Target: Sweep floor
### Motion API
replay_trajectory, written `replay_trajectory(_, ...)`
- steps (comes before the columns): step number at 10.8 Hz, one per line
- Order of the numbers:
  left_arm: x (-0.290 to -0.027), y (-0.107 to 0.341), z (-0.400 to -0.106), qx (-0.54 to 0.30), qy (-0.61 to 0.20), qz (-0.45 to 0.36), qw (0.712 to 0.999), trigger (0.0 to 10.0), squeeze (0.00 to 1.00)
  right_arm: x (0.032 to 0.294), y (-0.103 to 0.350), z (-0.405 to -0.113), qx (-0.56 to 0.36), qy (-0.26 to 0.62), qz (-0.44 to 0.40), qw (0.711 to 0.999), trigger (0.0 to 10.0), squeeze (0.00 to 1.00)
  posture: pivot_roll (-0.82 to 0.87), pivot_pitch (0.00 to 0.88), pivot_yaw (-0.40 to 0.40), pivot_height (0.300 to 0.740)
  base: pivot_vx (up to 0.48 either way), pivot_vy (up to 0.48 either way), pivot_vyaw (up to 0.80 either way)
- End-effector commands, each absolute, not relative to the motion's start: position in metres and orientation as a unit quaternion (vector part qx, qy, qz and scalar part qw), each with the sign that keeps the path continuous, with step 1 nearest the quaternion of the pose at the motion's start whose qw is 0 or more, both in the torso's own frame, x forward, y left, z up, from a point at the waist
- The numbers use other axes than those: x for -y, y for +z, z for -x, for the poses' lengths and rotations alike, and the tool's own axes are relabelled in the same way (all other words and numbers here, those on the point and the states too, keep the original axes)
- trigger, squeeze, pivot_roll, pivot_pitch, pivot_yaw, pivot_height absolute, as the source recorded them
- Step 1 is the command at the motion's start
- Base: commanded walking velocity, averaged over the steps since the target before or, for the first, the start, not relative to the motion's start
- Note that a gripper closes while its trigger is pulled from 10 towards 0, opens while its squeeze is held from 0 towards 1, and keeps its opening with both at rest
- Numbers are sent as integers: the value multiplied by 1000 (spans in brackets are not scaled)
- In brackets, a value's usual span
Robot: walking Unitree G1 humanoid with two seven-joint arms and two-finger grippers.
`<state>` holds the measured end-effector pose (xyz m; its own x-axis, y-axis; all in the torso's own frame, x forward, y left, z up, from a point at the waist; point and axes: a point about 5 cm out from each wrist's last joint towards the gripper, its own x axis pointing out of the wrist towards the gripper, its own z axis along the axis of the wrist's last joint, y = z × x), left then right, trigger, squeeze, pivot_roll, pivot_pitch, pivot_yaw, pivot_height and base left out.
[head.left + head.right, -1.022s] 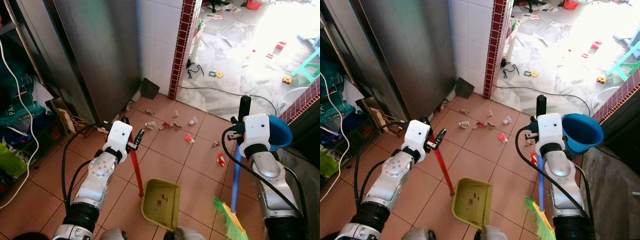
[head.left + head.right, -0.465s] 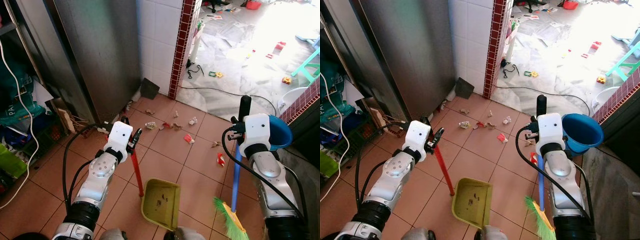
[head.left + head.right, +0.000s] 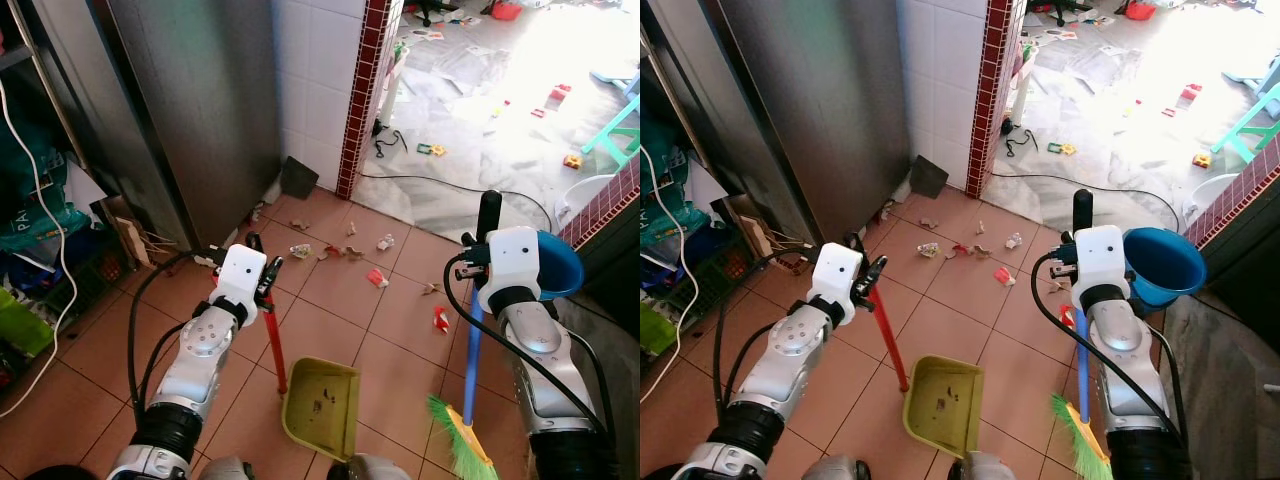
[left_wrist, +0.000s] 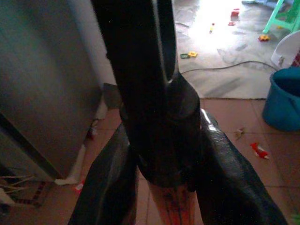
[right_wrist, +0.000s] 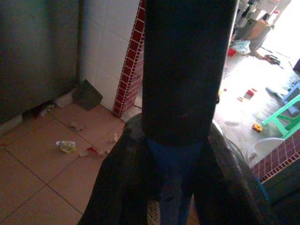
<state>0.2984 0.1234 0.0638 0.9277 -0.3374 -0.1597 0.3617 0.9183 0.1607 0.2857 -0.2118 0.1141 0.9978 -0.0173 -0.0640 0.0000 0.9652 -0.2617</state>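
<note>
Holding both tools upright, the left gripper (image 3: pixel 262 283) is clamped on the red handle of the dustpan (image 3: pixel 322 405), whose tray rests on the near tiles, mouth toward the broom. Right gripper (image 3: pixel 474 262) is closed around the blue broom (image 3: pixel 471 352), bristles grounded at near right. Scattered litter (image 3: pixel 377 277) lies farther ahead, presumably to be drawn toward the pan

Floor (image 3: pixel 330 320): terracotta tiles w/ dark grout. Dustpan (image 3: pixel 322 407) olive-yellow, red handle (image 3: pixel 272 345). Broom (image 3: pixel 462 440): blue stick, green bristles, black grip. Bucket (image 3: pixel 1162 266) blue. Wall pillar (image 3: pixel 362 95) dark red small tiles; wall tiles (image 3: pixel 315 70) white. Scraps (image 3: pixel 377 277) red & white.
</note>
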Motion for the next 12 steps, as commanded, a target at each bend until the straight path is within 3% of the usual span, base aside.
replay_trajectory(1, -127, 66, -301, -60, -178, -109, 976, 0, 0, 214, 122, -288, -18, -4, 144, 989, 10000, 0, -128, 26, -91, 740, 0, 0, 0)
replay_trajectory(6, -127, 71, -303, -44, -181, -111, 976, 0, 0, 211, 120, -290, -17, -6, 139, 990, 10000, 0, -119, 20, -73, 740, 0, 0, 0)
replay_trajectory(12, -141, 112, -313, 26, -158, -127, 979, 0, 0, 193, 126, -317, 18, -24, 106, 994, 10000, 0, -43, 0, -1, 740, 0, 0, 0)
